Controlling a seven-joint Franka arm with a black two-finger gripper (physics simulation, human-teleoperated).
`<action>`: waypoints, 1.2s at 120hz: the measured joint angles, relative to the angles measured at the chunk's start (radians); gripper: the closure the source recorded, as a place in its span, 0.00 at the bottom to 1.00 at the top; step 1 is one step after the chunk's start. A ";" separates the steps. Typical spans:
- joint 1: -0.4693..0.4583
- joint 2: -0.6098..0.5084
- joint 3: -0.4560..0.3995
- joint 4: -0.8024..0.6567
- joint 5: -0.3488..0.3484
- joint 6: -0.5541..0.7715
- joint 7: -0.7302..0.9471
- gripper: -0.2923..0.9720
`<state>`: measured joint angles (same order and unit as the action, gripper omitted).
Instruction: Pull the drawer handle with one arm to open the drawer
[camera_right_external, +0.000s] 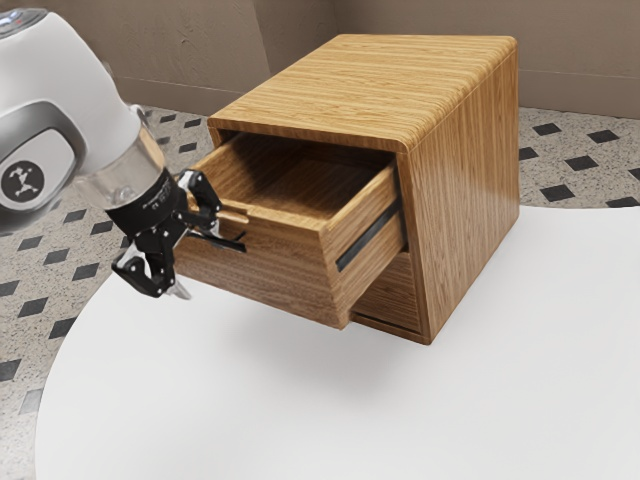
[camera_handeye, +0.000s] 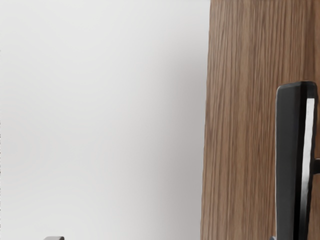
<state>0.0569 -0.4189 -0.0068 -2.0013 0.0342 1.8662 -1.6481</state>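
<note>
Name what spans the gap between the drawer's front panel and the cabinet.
The pulled-out drawer itself: its open wooden tray and a side wall carrying a dark slide rail, seen in the exterior view.

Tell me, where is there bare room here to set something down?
The white table is bare in front of the cabinet and toward the exterior view's right. The cabinet's flat top is free. Crowded at the front of the open drawer, where the tool is at the handle.
</note>
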 joint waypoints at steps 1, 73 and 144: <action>0.000 -0.002 0.000 -0.002 0.000 0.000 0.000 0.39; 0.040 -0.108 -0.027 -0.099 0.002 0.019 -0.020 0.40; 0.067 -0.225 -0.036 -0.206 -0.004 0.050 -0.030 0.40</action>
<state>0.1243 -0.6443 -0.0431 -2.2076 0.0307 1.9165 -1.6778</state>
